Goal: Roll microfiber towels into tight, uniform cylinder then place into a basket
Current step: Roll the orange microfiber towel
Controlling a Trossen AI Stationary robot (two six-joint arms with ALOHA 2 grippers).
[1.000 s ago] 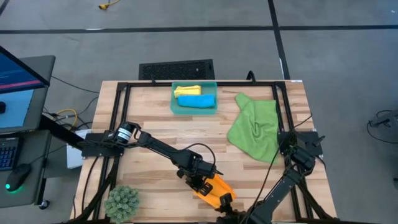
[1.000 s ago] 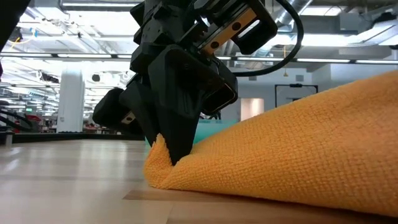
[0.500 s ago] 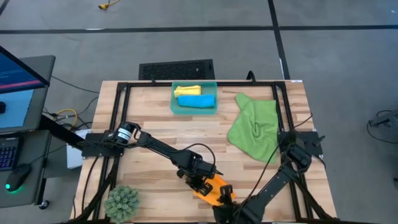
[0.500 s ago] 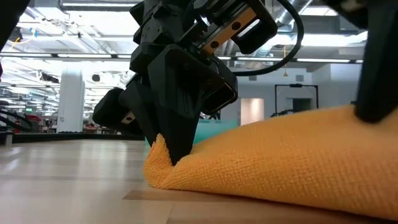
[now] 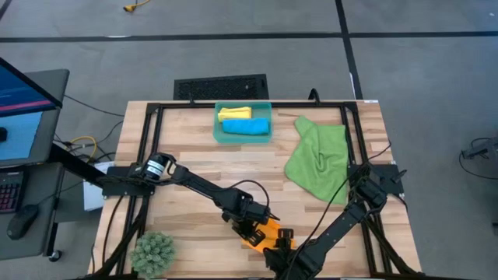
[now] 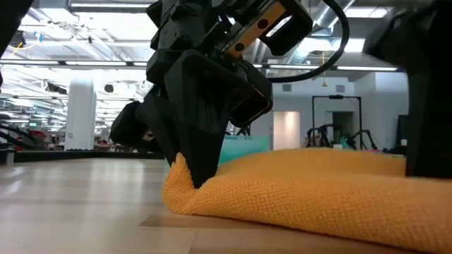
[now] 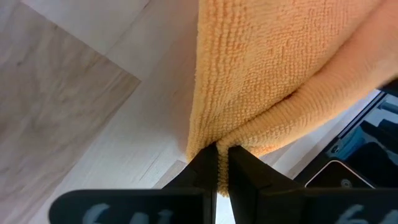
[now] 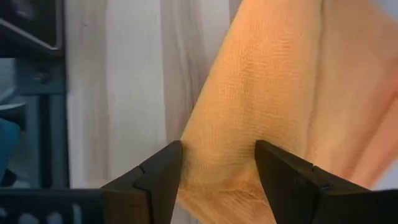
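Note:
The orange towel (image 5: 270,236) lies bunched near the table's front edge, its underside on the wood. My left gripper (image 5: 253,229) is shut on the towel's left end. My right gripper (image 5: 282,247) is open at the towel's other end. In the right wrist view, my right gripper (image 8: 217,168) has a finger on either side of that end of the cloth (image 8: 249,106). The basket (image 5: 220,132) at the table's far edge holds a rolled yellow towel (image 5: 233,113) and a rolled blue towel (image 5: 246,126). The green towel (image 5: 319,159) lies crumpled at the right. My left gripper pinches a folded end of the orange towel (image 7: 219,138) between its two fingertips. The fingers slant down onto it from the table's left. That end (image 6: 178,173) stands a little raised, and the rest lies slack on the table. Of my right gripper, I cannot tell whether its fingers touch the cloth.
A green spiky ball (image 5: 153,253) sits at the front left corner. A black grated rectangle (image 5: 220,87) lies on the floor beyond the far edge. A black frame (image 5: 148,124) rims the tabletop. Bare wood lies between the basket and the arms.
My right gripper has gone toward the table's far edge, closer to my left gripper, rolling and coming lower over the orange towel. The towel's right part, raised high before, has sunk to a low flat hump. Its left end has stayed pinched in place.

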